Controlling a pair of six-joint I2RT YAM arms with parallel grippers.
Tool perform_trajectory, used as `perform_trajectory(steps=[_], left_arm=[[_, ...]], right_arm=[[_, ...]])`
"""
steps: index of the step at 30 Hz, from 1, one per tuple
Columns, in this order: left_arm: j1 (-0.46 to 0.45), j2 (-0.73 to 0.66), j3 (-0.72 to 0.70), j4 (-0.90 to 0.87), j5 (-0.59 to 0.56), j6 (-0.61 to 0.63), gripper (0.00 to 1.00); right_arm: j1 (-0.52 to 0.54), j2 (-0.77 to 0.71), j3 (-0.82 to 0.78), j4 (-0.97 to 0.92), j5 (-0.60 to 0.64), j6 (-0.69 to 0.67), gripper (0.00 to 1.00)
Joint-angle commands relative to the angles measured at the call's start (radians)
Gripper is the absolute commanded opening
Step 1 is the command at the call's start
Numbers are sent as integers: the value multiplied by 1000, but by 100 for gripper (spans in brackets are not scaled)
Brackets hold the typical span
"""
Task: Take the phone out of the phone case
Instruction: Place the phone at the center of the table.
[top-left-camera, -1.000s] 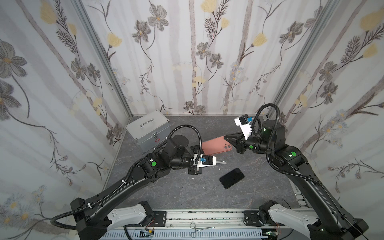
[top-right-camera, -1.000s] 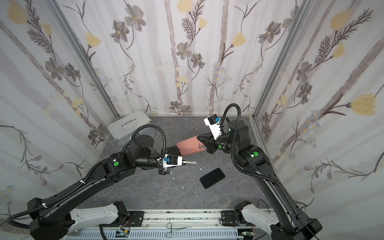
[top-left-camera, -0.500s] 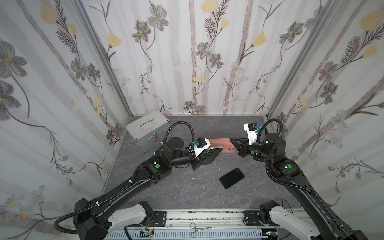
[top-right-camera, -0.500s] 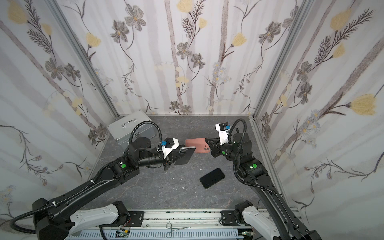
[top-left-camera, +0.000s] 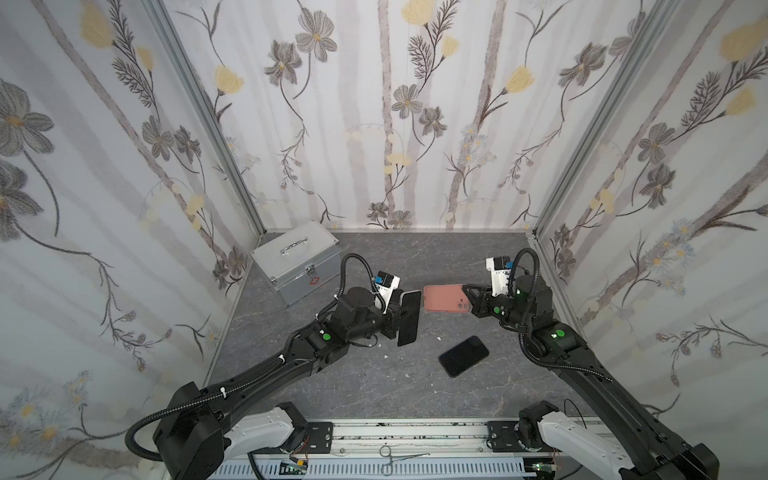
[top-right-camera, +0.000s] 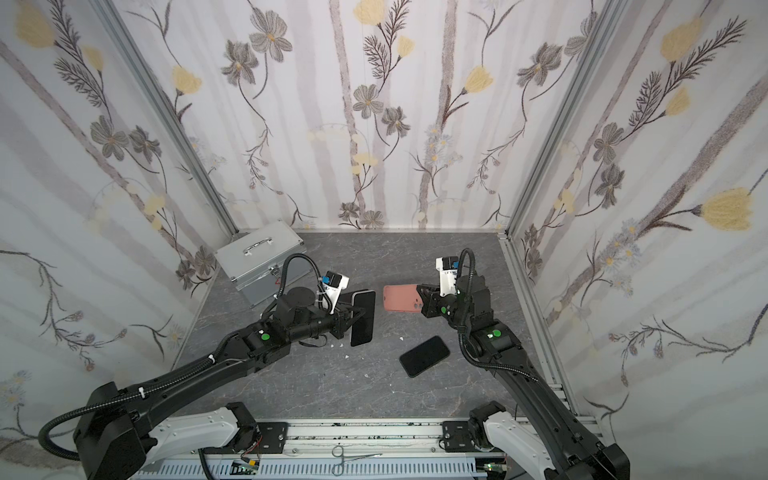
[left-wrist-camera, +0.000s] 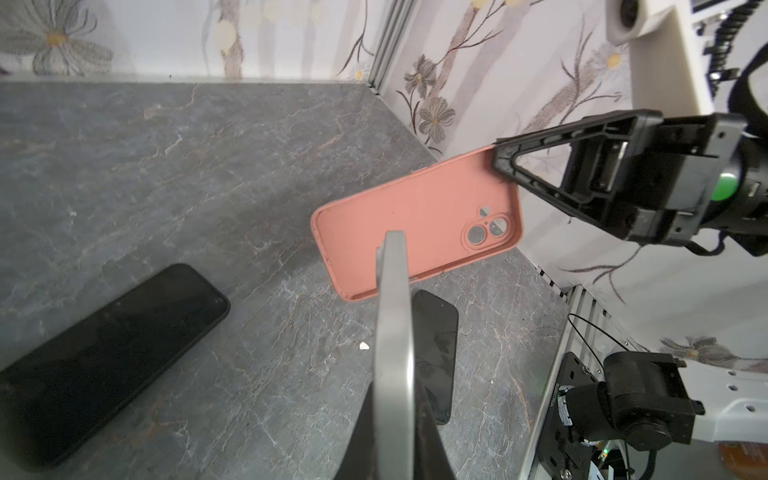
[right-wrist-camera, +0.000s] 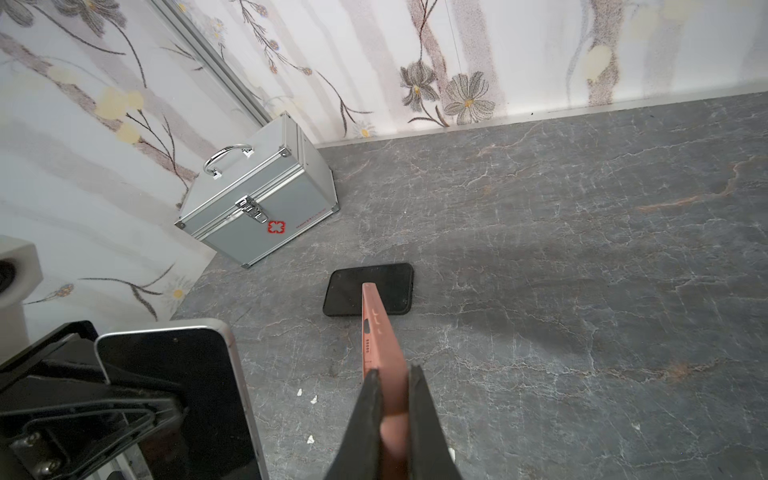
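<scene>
The phone (top-left-camera: 409, 318) (top-right-camera: 363, 318) has a silver rim and a dark screen. It stands on edge above the table, with my left gripper (top-left-camera: 397, 319) (left-wrist-camera: 394, 399) shut on it. The pink phone case (top-left-camera: 442, 297) (top-right-camera: 399, 298) is empty and hangs a short gap to the phone's right. My right gripper (top-left-camera: 469, 297) (right-wrist-camera: 392, 374) is shut on the case's camera end. In the left wrist view the case (left-wrist-camera: 407, 224) shows its hollow inside past the phone's rim (left-wrist-camera: 392, 311). In the right wrist view the case (right-wrist-camera: 380, 332) is edge-on beside the phone (right-wrist-camera: 174, 374).
A black phone (top-left-camera: 463, 355) (top-right-camera: 424, 356) (left-wrist-camera: 438, 345) lies flat in front of the right gripper. Another dark phone (left-wrist-camera: 104, 357) (right-wrist-camera: 370, 291) lies on the table below the held things, hidden in both top views. A silver latched box (top-left-camera: 297, 262) (right-wrist-camera: 262, 199) stands at the back left.
The phone was already out of the case a second ago. My left gripper has moved it to the left and turned it. The right gripper has drawn the case back to the right.
</scene>
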Motion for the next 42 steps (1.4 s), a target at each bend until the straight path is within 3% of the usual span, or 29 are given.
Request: perform_trajectory(steps=[1, 10, 15, 29, 42], left_arm=[[2, 11, -36, 41, -22, -126, 0], [26, 53, -105, -45, 10, -178, 0], [127, 59, -154, -55, 129, -184, 0], [303, 77, -213, -102, 248, -158, 0], [338, 209, -165, -139, 291, -102, 0]], right_arm=[[0, 17, -3, 11, 28, 25, 0], [0, 78, 12, -123, -53, -2, 0], [9, 111, -1, -122, -158, 44, 0], [141, 171, -127, 140, -217, 295, 0], [160, 304, -120, 227, -236, 379, 0]])
